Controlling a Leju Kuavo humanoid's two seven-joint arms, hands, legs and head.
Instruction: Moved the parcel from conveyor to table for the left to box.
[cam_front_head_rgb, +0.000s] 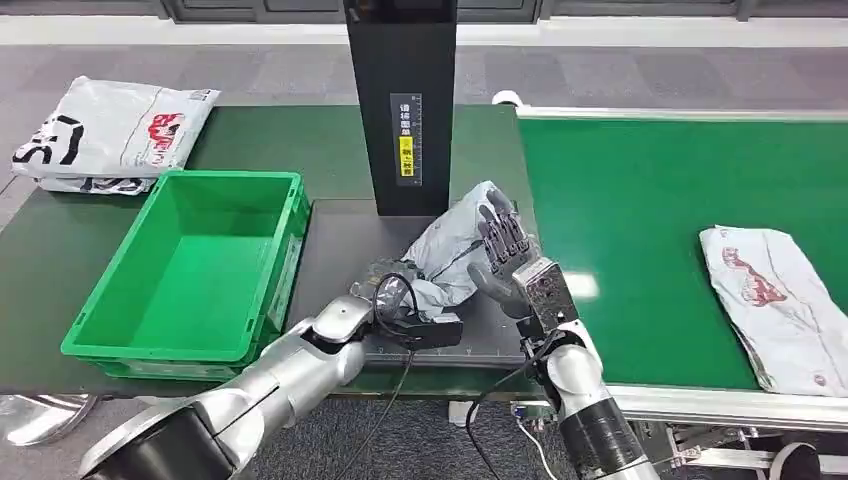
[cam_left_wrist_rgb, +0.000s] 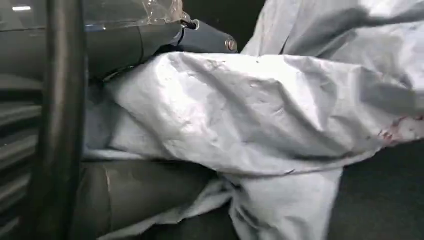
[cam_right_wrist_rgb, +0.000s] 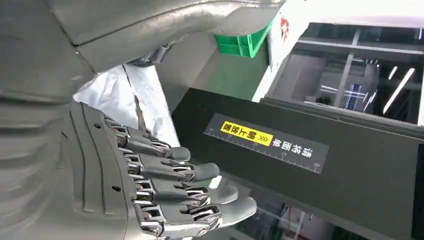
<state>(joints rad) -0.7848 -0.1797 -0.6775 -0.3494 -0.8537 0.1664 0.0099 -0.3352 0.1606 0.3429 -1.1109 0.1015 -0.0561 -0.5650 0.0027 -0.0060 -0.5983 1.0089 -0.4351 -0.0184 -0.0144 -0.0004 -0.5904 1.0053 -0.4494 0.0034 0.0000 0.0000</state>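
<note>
A crumpled grey plastic parcel (cam_front_head_rgb: 455, 240) lies on the dark weighing plate (cam_front_head_rgb: 345, 240) in front of the black post. My left hand (cam_front_head_rgb: 388, 295) grips its near end. In the left wrist view the parcel (cam_left_wrist_rgb: 250, 125) sits between the thick thumb (cam_left_wrist_rgb: 130, 42) and the fingers (cam_left_wrist_rgb: 140, 195). My right hand (cam_front_head_rgb: 508, 255) stands upright against the parcel's right side and holds nothing. Its fingers (cam_right_wrist_rgb: 190, 192) are straight and spread, with the parcel (cam_right_wrist_rgb: 117, 95) behind them.
An empty green crate (cam_front_head_rgb: 190, 265) stands on the table left of the plate. The black post (cam_front_head_rgb: 400, 100) rises just behind the parcel. A second parcel (cam_front_head_rgb: 775, 295) lies on the green conveyor belt (cam_front_head_rgb: 650, 200) at right. More parcels (cam_front_head_rgb: 110, 130) lie at the table's far left.
</note>
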